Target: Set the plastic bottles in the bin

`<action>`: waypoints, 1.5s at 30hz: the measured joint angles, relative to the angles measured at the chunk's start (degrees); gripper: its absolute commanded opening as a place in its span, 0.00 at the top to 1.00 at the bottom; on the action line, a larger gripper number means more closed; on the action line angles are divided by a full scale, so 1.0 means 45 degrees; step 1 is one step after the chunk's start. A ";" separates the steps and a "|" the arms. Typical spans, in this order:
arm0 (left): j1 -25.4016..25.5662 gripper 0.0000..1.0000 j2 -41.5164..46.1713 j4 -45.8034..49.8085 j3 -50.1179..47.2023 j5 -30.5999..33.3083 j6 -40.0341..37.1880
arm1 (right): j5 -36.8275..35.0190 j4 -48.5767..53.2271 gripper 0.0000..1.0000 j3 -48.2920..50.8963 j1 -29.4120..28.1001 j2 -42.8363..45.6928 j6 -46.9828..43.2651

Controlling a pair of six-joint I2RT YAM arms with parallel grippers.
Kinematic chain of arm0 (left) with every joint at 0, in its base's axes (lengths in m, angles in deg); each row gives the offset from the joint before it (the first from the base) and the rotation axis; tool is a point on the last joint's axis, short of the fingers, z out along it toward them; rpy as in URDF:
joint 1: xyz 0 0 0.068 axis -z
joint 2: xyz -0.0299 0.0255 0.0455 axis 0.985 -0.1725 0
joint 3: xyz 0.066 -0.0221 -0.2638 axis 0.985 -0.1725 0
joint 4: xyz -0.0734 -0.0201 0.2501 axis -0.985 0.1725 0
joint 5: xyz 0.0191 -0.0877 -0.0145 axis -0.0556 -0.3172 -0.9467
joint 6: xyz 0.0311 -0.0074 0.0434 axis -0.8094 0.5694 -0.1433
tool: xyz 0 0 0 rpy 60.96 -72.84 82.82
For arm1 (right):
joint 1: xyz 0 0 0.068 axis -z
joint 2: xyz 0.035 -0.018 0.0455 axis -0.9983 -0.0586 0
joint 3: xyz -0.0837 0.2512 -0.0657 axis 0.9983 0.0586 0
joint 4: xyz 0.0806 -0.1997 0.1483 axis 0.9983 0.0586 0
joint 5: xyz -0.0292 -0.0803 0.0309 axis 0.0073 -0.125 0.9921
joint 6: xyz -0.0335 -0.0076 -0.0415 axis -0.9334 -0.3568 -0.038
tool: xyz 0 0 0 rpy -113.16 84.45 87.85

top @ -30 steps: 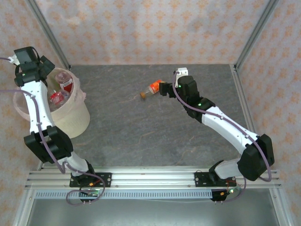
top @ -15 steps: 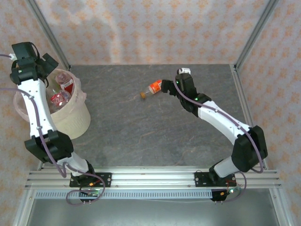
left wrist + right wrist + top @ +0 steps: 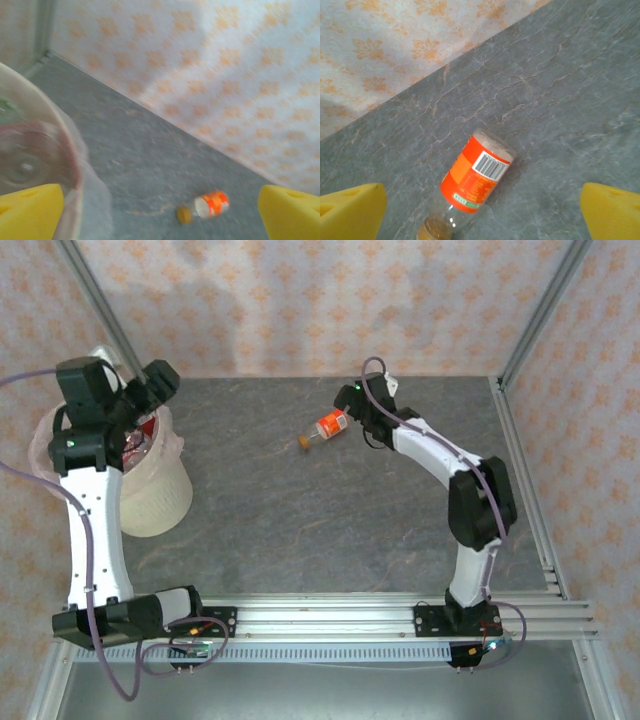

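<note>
The right gripper (image 3: 352, 416) has its empty jaws wide open so the orange bottle (image 3: 476, 181), lying just ahead between them, can fit in, while the left gripper (image 3: 155, 383), wide and empty too, hangs by the bin (image 3: 150, 502).

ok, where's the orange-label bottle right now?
In the top view the orange-label bottle lies on its side at the far middle of the table, just left of the right gripper, well right of the bin.

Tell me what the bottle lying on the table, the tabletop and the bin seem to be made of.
Bottle: clear glossy plastic, likely; table shows through its neck, printed orange label.
Tabletop: grey, veined like stone, matte; could be laminate.
Bin: pale beige, matte, probably plastic, lined with thin translucent pinkish film.
</note>
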 measured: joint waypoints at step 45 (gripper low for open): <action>0.8558 0.00 -0.2399 -0.3041 -0.3895 0.0874 -0.0801 | 0.2681 -0.3954 0.56 0.3356 -0.0291 0.2127 0.0486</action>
